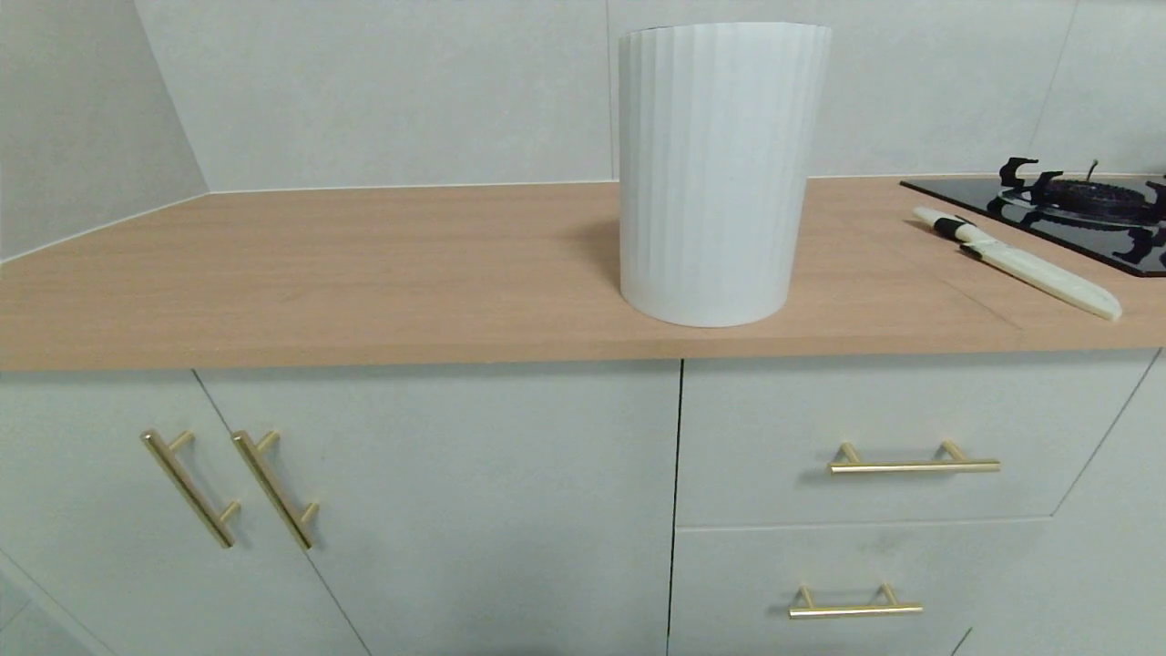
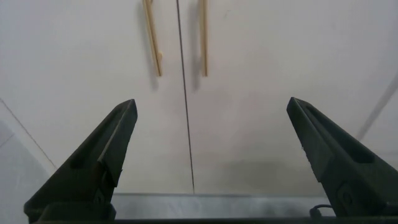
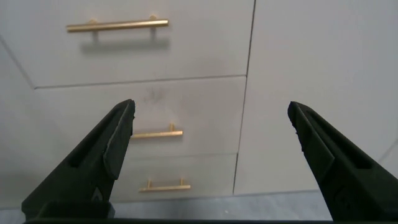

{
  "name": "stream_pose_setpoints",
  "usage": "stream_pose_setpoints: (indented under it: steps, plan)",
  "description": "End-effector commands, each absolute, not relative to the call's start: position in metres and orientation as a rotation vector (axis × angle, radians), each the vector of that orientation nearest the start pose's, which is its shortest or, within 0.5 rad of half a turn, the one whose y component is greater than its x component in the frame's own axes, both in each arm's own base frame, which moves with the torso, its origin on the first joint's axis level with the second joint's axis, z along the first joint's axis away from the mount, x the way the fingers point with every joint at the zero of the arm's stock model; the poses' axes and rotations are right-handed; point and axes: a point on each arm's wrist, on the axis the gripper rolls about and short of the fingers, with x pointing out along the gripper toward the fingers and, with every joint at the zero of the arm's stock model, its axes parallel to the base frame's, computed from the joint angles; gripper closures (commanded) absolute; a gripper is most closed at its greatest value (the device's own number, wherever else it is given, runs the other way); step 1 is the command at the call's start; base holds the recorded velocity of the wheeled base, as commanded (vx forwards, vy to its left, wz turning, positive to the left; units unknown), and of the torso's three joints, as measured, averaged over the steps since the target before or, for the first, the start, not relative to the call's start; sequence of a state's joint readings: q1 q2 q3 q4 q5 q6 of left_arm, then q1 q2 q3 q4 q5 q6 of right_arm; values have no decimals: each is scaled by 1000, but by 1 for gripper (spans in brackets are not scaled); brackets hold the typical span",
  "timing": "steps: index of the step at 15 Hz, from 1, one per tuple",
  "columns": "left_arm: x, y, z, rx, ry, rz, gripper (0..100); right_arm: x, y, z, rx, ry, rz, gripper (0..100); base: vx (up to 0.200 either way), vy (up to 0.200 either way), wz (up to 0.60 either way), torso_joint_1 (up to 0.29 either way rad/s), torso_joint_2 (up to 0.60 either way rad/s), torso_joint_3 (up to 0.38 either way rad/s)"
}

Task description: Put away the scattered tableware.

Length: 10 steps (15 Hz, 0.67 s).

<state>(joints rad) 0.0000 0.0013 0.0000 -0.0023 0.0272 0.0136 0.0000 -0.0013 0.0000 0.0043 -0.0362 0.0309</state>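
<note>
**Q:** what's the counter looking like?

**A:** I see the knife lying at the right end of the wood counter, just beside the black stove. A tall white ribbed bin stands near the front edge, grey tiled wall behind.

**Q:** grippers?

**A:** Left gripper is spread wide facing the cabinet doors. Right gripper is wide too, facing the drawers.

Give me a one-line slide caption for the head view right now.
White ribbed holder stands on the wooden counter; a knife lies beside the stove, with closed drawers below.
</note>
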Motion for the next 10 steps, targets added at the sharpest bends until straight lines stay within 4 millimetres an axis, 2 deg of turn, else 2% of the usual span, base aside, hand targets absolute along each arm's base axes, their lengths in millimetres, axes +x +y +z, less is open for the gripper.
stream_pose_setpoints:
  steps: [1,9,10]
  plan:
    - [-23,1,76,14,-1,28,0,-23,-1,75,31,4,-37,0,0,0,0,0,0,0]
    - [-23,1,76,8,-1,28,0,-23,-1,75,31,4,-37,0,0,0,0,0,0,0]
    - [-23,1,76,3,0,26,0,-23,-1,75,31,4,-35,0,0,-200,0,-2,2,7]
